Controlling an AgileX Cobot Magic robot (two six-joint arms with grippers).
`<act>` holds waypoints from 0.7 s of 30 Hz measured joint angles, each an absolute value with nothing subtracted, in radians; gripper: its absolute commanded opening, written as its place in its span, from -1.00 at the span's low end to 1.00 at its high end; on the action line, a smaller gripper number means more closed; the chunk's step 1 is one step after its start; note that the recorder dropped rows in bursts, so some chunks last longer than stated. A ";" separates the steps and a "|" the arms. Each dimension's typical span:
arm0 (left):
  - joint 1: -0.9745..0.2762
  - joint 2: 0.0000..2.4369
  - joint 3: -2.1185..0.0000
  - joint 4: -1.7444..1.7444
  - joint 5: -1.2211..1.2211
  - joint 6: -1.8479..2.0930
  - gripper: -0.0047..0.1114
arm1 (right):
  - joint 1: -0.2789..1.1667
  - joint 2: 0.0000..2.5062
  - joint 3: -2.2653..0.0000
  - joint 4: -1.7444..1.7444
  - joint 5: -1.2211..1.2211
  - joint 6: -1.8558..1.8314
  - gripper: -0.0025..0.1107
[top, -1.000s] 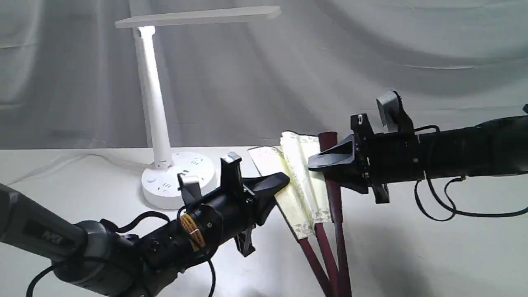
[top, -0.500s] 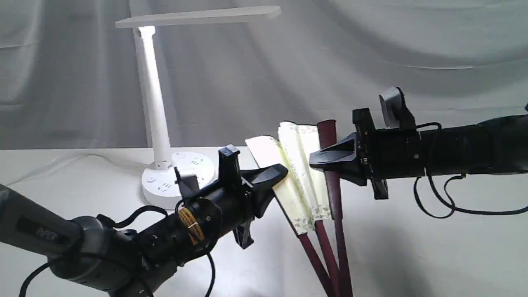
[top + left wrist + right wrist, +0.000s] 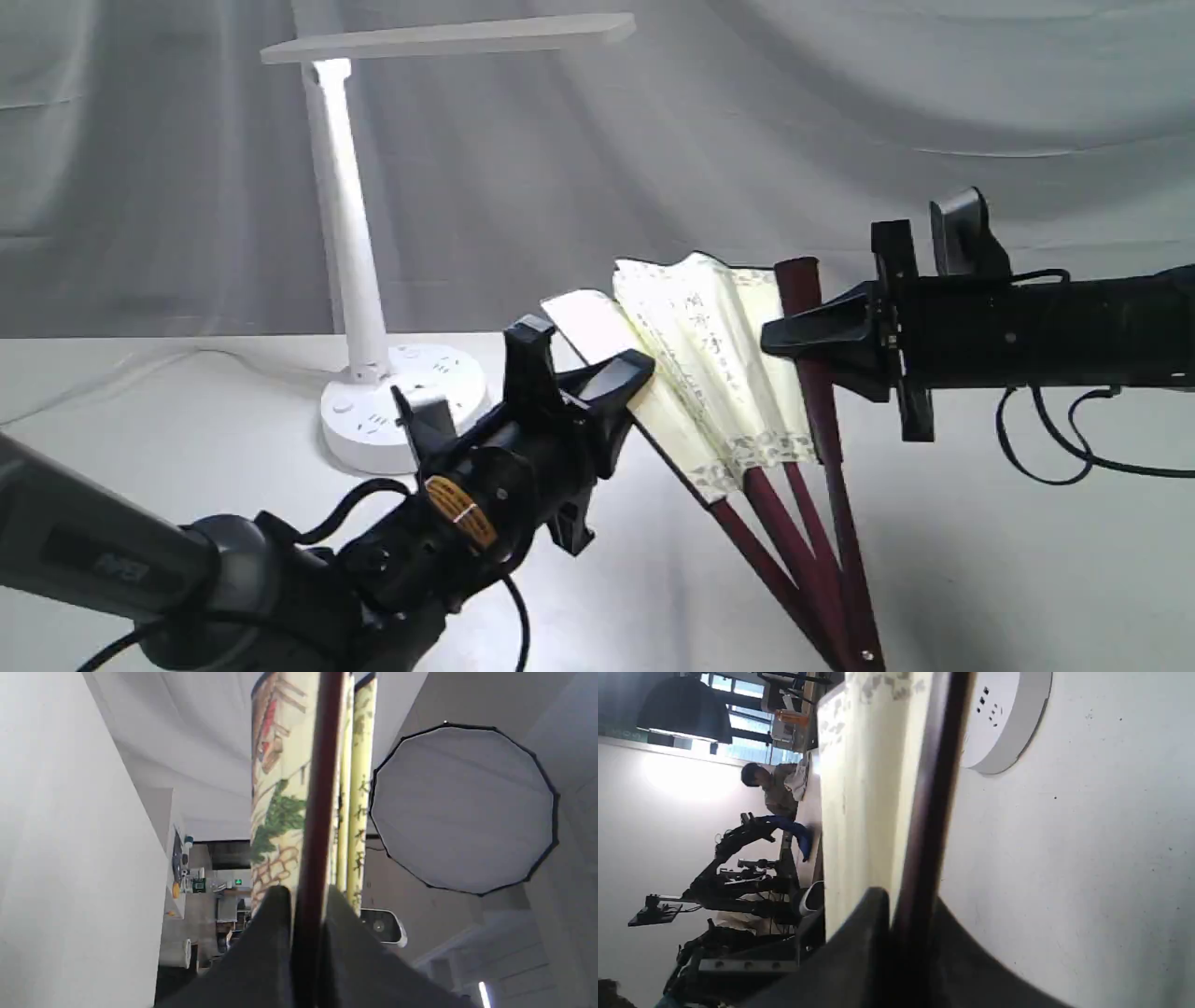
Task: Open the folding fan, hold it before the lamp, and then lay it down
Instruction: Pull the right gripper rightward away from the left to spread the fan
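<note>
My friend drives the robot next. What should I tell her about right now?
Left gripper: shut on one maroon guard of the folding fan.
Right gripper: shut on the other guard.
Fan: partly open, right of the lamp in the exterior view.
Done: opening started.
Left: spread it fully, hold it before the lamp, lay it down.

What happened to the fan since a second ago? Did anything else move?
The right gripper, pinching the folding fan by one outer guard, swung to the right, so the fan spread wider and its black writing now shows. The left gripper kept hold of the other guard, rising only slightly. The lamp stayed put.
</note>
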State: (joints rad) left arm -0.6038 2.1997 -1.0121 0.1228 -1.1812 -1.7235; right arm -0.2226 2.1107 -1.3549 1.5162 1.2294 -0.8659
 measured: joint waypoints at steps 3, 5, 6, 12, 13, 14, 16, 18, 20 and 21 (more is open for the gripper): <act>-0.637 2.200 -1.012 0.060 -1.177 -1.717 -0.92 | -0.248 2.111 -1.355 1.509 1.241 -0.864 -0.96; -0.645 2.200 -1.012 0.040 -1.175 -1.715 -0.92 | -0.267 2.111 -1.355 1.501 1.248 -0.858 -0.96; -0.650 2.200 -1.012 0.032 -1.175 -1.714 -0.92 | -0.277 2.111 -1.355 1.495 1.248 -0.850 -0.96; -0.656 2.200 -1.012 0.000 -1.175 -1.709 -0.92 | -0.364 2.108 -1.317 1.494 1.246 -0.834 -0.96; -0.658 2.200 -1.012 -0.012 -1.175 -1.707 -0.92 | -0.377 2.108 -1.307 1.499 1.244 -0.834 -0.96; -0.668 2.200 -1.012 -0.031 -1.173 -1.701 -0.92 | -0.392 2.108 -1.295 1.506 1.244 -0.834 -0.96; -0.687 2.200 -1.012 -0.067 -1.169 -1.691 -0.92 | -0.410 2.108 -1.279 1.513 1.244 -0.834 -0.96; -0.712 2.200 -1.012 -0.113 -1.165 -1.683 -0.92 | -0.430 2.108 -1.259 1.518 1.246 -0.839 -0.96; -0.735 2.200 -1.012 -0.150 -1.157 -1.668 -0.92 | -0.454 2.108 -1.235 1.520 1.250 -0.845 -0.96; -0.743 2.200 -1.012 -0.166 -1.154 -1.660 -0.92 | -0.464 2.108 -1.225 1.520 1.252 -0.850 -0.96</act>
State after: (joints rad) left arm -0.7434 2.1997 -1.0116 -0.1659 -1.1543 -1.6604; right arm -0.4639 2.1083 -1.2247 1.5200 1.2522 -0.8497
